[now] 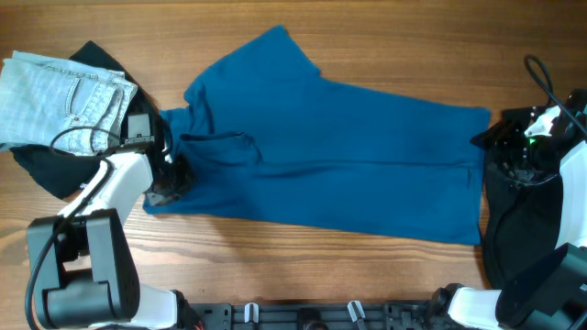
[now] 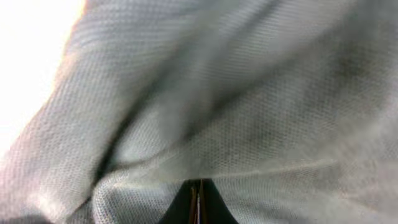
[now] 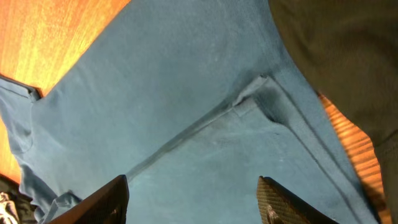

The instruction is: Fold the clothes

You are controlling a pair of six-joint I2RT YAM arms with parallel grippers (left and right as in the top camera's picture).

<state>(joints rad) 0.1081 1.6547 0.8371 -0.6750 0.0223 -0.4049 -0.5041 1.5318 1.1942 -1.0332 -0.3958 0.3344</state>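
The deep-blue short-sleeved shirt point(image 1: 348, 156) lies spread flat across the middle of the wooden table point(image 1: 367, 46). My left gripper point(image 1: 170, 181) is at the shirt's lower-left corner. In the left wrist view its fingers point(image 2: 198, 190) are pressed together, with shirt fabric point(image 2: 217, 93) filling the frame. My right gripper point(image 1: 491, 139) is open at the shirt's right hem. The right wrist view shows its fingers point(image 3: 193, 186) spread well above the blue cloth point(image 3: 186, 93), empty. Pale-blue jeans point(image 1: 55, 96) lie folded at the far left on a black garment point(image 1: 50, 170).
Another black garment point(image 1: 514, 229) lies under and beside the shirt's right edge; it also shows in the right wrist view point(image 3: 336, 50). Bare wood point(image 3: 56, 37) lies along the back of the table and in front of the shirt.
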